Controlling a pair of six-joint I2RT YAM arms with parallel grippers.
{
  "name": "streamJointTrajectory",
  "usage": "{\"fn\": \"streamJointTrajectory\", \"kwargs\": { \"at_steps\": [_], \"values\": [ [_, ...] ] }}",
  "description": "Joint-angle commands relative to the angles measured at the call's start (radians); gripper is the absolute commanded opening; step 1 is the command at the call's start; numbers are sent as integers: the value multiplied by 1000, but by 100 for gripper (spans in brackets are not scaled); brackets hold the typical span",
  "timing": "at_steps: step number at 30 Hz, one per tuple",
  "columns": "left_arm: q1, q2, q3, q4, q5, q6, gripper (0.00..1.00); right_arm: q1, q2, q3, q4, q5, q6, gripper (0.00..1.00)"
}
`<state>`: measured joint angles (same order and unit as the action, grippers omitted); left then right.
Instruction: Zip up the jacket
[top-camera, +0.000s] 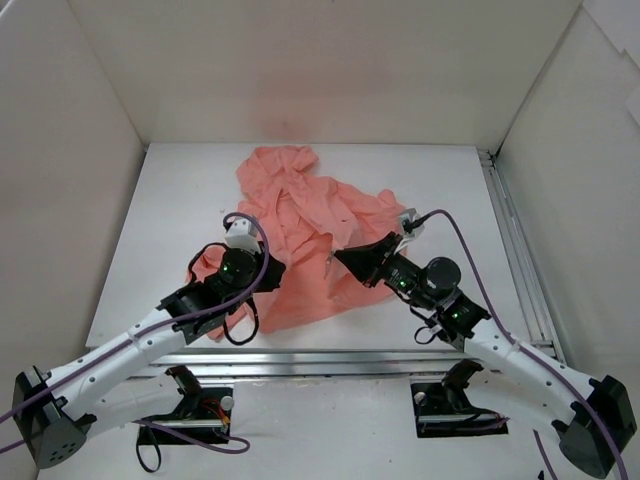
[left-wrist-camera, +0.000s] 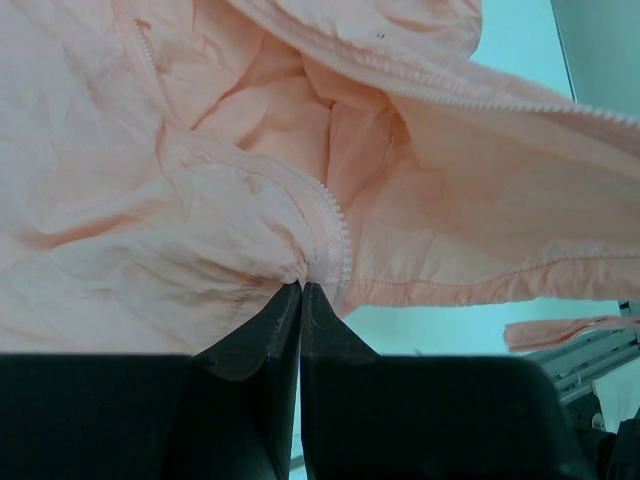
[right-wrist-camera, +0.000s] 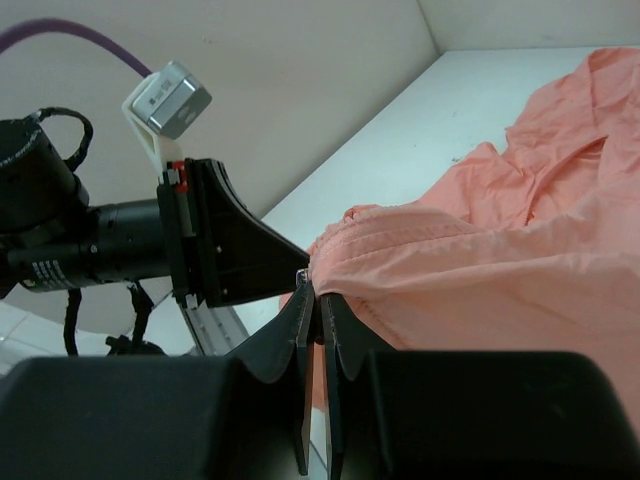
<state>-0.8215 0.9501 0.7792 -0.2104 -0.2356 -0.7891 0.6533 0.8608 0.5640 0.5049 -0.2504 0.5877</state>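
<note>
The pink jacket (top-camera: 300, 235) lay crumpled and unzipped on the counter (top-camera: 440, 190). The left gripper (left-wrist-camera: 301, 290) was clenched on its zipper edge, the right gripper (right-wrist-camera: 316, 300) on a fold.

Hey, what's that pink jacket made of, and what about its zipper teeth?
I'd call the jacket a thin woven synthetic, perhaps nylon or polyester, with a matte finish: it crumples into fine sharp wrinkles. Its zipper teeth look like moulded plastic, dyed the same pink, with no metallic glint.

Open table (top-camera: 450, 190) R & L of crumpled jacket (top-camera: 290, 210); walls (top-camera: 300, 70) tight on 3 sides
</note>
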Motion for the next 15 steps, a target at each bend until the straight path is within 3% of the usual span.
{"fn": "streamJointTrajectory", "kwargs": {
  "at_steps": [1, 3, 4, 5, 7, 9, 11, 15],
  "values": [
    [8, -13, 54, 66, -31, 47, 0, -10, -5, -1, 126, -50, 24, 0],
    [8, -22, 54, 80, -33, 53, 0, -15, 19, 8, 121, -38, 9, 0],
    [8, -27, 51, 86, -33, 56, 0, -14, 33, 28, 83, 41, 6, 0],
    [8, -34, 46, 98, -36, 62, 0, -14, 49, 99, -30, 30, 0, 0],
    [8, -46, 42, 120, -42, 80, 0, -29, 99, 131, 29, -86, 24, 0],
    [8, -59, 34, 135, -45, 97, 0, -29, 142, 158, -5, -104, 62, 0],
    [8, -71, 20, 169, -44, 108, 0, -27, 158, 131, 112, -171, 131, 0],
    [8, -80, 3, 203, -41, 114, 0, 5, 184, 125, 118, -164, 176, 0]
  ]
}}
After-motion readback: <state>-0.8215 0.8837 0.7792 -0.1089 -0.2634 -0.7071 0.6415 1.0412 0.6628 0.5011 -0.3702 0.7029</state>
